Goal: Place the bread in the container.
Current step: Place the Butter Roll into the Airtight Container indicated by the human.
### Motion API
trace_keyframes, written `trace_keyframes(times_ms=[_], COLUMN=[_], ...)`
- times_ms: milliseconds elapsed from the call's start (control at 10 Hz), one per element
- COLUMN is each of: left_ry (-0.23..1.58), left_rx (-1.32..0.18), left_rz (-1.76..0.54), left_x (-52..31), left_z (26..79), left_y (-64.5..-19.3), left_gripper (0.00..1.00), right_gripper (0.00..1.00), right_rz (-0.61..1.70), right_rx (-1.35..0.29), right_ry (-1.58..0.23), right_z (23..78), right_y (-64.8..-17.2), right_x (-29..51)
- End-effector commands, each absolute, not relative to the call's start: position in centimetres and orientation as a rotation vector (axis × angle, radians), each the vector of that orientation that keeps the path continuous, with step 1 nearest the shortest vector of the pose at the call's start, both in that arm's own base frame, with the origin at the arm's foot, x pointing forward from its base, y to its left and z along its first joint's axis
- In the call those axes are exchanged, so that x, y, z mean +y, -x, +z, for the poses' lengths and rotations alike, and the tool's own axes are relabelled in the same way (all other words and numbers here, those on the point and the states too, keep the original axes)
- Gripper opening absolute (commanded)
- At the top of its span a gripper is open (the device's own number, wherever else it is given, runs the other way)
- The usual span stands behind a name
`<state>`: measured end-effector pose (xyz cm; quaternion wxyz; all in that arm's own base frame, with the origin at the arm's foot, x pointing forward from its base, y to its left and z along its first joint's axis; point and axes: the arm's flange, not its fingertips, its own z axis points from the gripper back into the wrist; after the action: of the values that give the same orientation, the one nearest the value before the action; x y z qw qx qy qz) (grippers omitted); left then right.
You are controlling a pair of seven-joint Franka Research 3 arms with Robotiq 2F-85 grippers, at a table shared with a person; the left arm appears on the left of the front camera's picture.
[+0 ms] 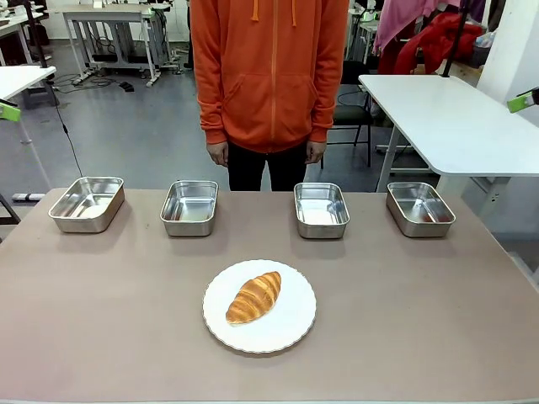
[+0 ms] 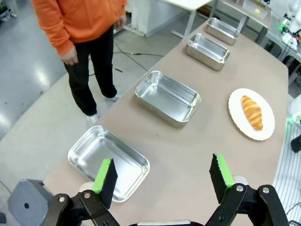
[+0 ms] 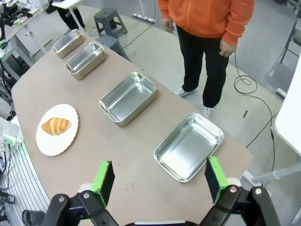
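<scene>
The bread, a golden-brown croissant (image 1: pixel 253 297), lies on a round white plate (image 1: pixel 290 332) at the table's near middle. Behind it stands a row of several identical empty steel pans; the two nearest the plate are the middle-left pan (image 1: pixel 189 207) and the middle-right pan (image 1: pixel 321 209). My left gripper (image 2: pixel 162 172) hangs open high above the left end of the table, over the end pan (image 2: pixel 109 162), far from the croissant (image 2: pixel 252 112). My right gripper (image 3: pixel 158 178) is open too, high over the right end pan (image 3: pixel 188 146), with the croissant (image 3: pixel 56 125) far off.
A person in an orange hoodie (image 1: pixel 269 67) stands at the far edge behind the middle pans, hands down at the sides. The outer pans (image 1: pixel 87 203) (image 1: pixel 419 209) sit near the table's far corners. A white table (image 1: pixel 455 118) stands beyond on the right.
</scene>
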<state>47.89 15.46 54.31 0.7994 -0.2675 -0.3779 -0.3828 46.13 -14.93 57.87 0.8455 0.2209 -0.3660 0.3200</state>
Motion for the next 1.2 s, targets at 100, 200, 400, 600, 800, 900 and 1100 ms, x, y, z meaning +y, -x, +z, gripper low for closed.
trace_keyframes(times_ms=[100,200,400,600,800,900,1100], left_ry=[0.574,0.574,0.574,0.574,0.574,0.574,0.574], left_rx=[-0.811,-0.811,-0.811,-0.811,-0.811,-0.811,-0.811], left_rz=[-0.821,-0.821,-0.821,-0.821,-0.821,-0.821,-0.821], left_x=[15.46,15.46,15.46,15.46,15.46,15.46,15.46], left_z=[54.31,54.31,54.31,54.31,54.31,54.31,54.31], left_y=[-47.89,-47.89,-47.89,-47.89,-47.89,-47.89,-47.89], left_gripper=[1.00,1.00,1.00,1.00,1.00,1.00,1.00], right_gripper=[1.00,1.00,1.00,1.00,1.00,1.00,1.00], right_rz=[0.678,0.678,0.678,0.678,0.678,0.678,0.678], right_rx=[-0.779,-0.779,-0.779,-0.779,-0.779,-0.779,-0.779], right_ry=[-0.468,-0.468,-0.468,-0.468,-0.468,-0.468,-0.468], right_z=[58.07,58.07,58.07,58.07,58.07,58.07,58.07], right_y=[-46.03,-46.03,-46.03,-46.03,-46.03,-46.03,-46.03], right_x=[-14.88,-14.88,-14.88,-14.88,-14.88,-14.88,-14.88])
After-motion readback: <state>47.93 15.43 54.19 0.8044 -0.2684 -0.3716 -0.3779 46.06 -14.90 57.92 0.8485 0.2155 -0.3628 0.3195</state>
